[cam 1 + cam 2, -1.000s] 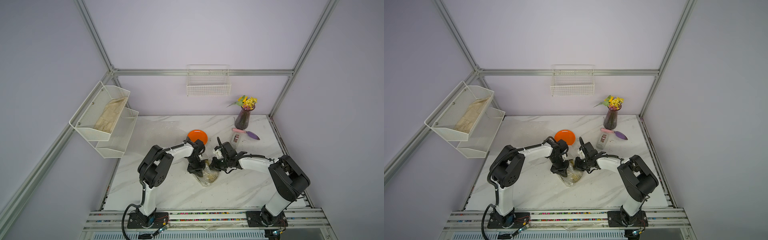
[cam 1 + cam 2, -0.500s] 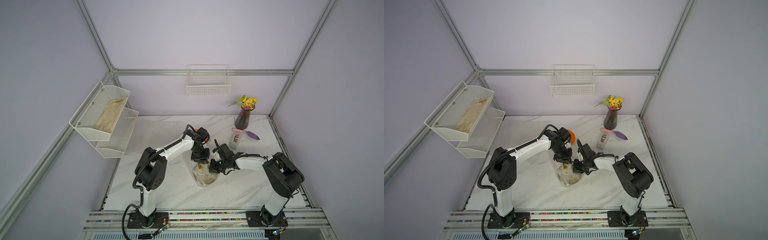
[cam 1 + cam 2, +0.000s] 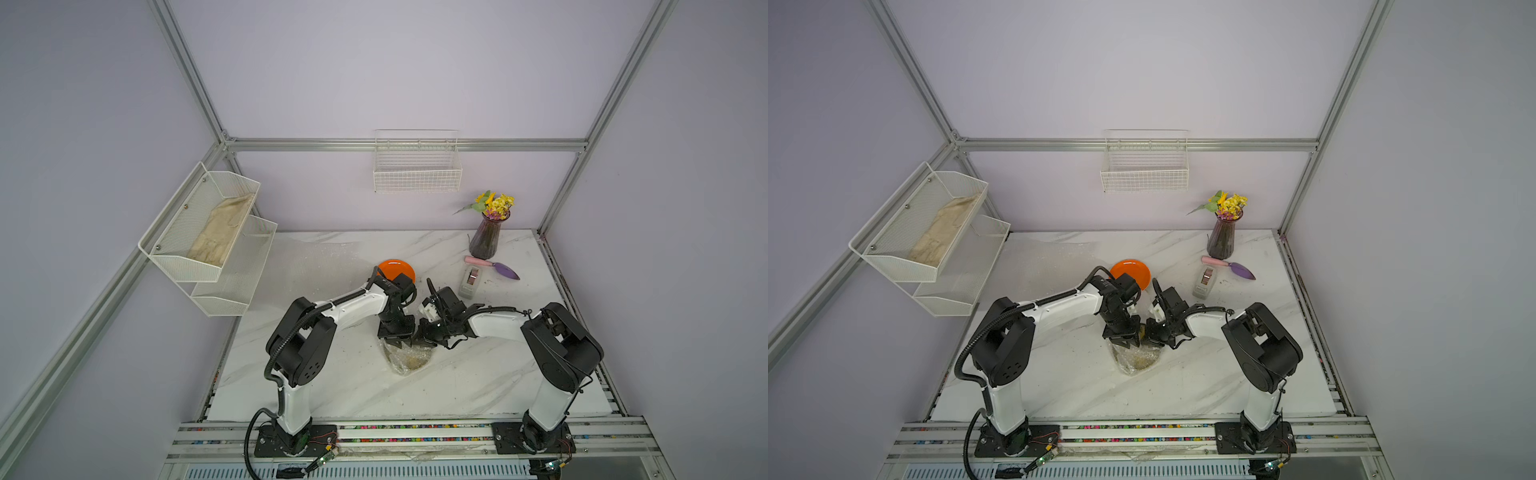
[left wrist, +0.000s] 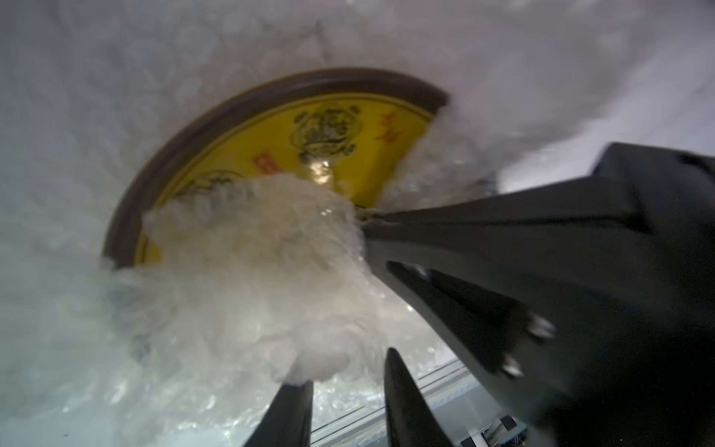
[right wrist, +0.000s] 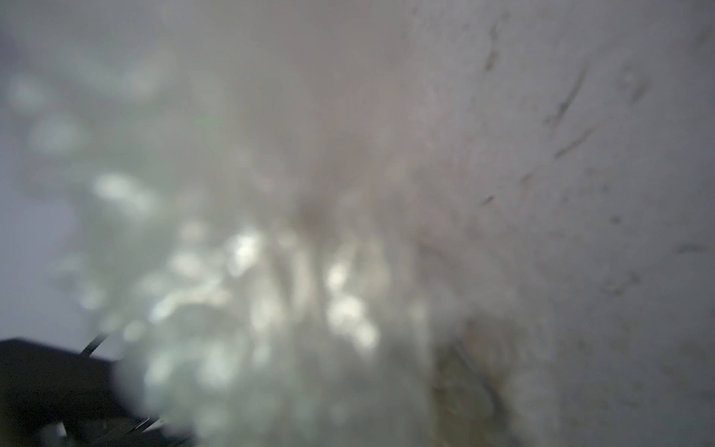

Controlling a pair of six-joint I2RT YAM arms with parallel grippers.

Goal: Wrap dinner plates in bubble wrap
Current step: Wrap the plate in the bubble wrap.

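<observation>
A yellow dinner plate (image 4: 340, 154) with a dark rim lies partly folded into crinkly bubble wrap (image 4: 251, 251). In both top views it is a small bundle (image 3: 409, 361) (image 3: 1138, 359) at mid-table. My left gripper (image 4: 348, 365) (image 3: 399, 343) hangs at the bundle's far edge, open, one fingertip (image 4: 303, 387) brushing the wrap. Beside it, my right gripper (image 3: 420, 341) (image 4: 363, 218) is shut on a bunched fold of the wrap. The right wrist view is a blur of wrap. An orange plate (image 3: 395, 269) lies bare behind the left wrist. A flat bubble wrap sheet (image 3: 320, 257) lies at the back left.
A grey tape dispenser (image 3: 470, 281), a purple trowel (image 3: 500, 268) and a vase of flowers (image 3: 485, 237) stand at the back right. A white mesh shelf (image 3: 174, 257) with a beige cloth hangs on the left wall, a wire basket (image 3: 417, 183) on the back wall.
My left gripper lifted back toward the orange plate, then returned to the bundle's far edge with its jaws parting. The right gripper has stayed at the wrap.
</observation>
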